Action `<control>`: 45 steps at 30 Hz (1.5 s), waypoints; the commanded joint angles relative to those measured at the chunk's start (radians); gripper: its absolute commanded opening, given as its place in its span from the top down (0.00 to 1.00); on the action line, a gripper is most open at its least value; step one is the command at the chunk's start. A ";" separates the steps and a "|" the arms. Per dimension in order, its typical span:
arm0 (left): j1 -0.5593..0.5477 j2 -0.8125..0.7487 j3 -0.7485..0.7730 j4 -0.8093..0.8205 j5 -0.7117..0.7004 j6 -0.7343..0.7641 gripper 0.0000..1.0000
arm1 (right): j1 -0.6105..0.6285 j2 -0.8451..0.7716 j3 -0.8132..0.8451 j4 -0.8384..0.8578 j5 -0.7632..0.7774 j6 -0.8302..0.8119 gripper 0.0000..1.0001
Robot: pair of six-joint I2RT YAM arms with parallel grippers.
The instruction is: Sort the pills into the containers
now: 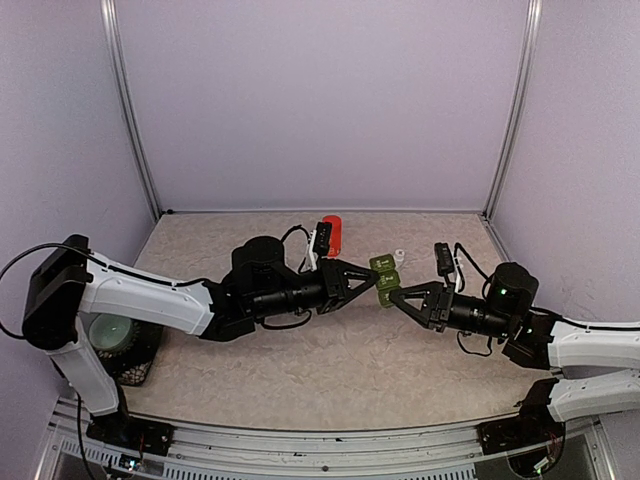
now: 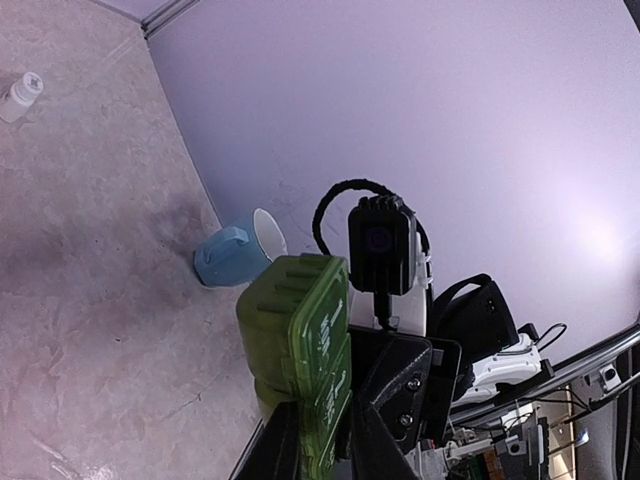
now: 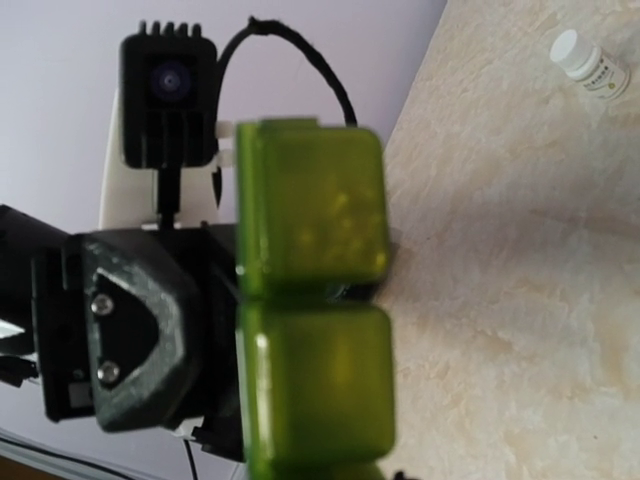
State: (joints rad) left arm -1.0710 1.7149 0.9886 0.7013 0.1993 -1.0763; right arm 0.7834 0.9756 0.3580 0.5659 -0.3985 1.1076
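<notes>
Here, both jaws pinch the dark green plastic compartment strip [image 2: 300, 320] between them. Best steady one side, prying gently.

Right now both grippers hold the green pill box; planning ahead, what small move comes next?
The lids on the pill box look shut, so nothing can go in; probably the right gripper should hold while the left gripper lets go to pry one up.

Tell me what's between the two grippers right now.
The green containers, held from either side by the left gripper and right gripper; the top view shows it.
</notes>
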 commanded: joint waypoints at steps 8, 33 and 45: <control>-0.033 0.011 0.023 0.093 0.069 -0.005 0.80 | 0.008 0.008 0.012 -0.007 -0.037 -0.004 1.00; -0.033 -0.031 0.060 -0.036 0.006 0.015 0.91 | 0.017 0.009 0.056 -0.213 0.047 -0.125 1.00; -0.035 -0.052 0.081 -0.105 -0.031 0.017 0.92 | 0.017 0.024 0.089 -0.337 0.132 -0.189 1.00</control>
State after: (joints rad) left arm -1.0863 1.7123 1.0149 0.5583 0.1600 -1.0714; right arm 0.7918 0.9810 0.4316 0.3386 -0.3099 0.9573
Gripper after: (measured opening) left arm 0.079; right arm 0.222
